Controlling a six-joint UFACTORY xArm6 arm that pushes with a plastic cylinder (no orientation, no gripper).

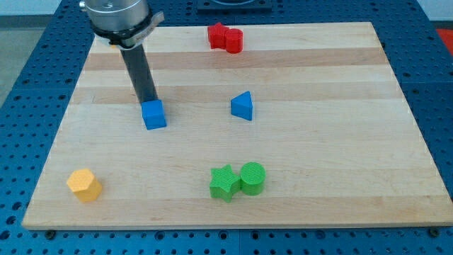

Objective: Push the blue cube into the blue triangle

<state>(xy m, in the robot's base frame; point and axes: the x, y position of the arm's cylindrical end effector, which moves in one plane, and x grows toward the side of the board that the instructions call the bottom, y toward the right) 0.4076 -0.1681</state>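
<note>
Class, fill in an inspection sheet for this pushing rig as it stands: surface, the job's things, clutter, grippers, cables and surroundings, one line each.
Surface: pale wooden board, flat, lying on a blue perforated base.
Job's things: blue cube at the view's left of centre; blue triangle to its right, apart from it.
Clutter: red star and red cylinder touching at the view's top; green star and green cylinder touching at the bottom; orange hexagonal block at the bottom left.
Grippers: none; my tip sits at the blue cube's upper edge, seemingly touching.
Cables: nothing seen.
Surroundings: dark fixture at the top edge.
</note>
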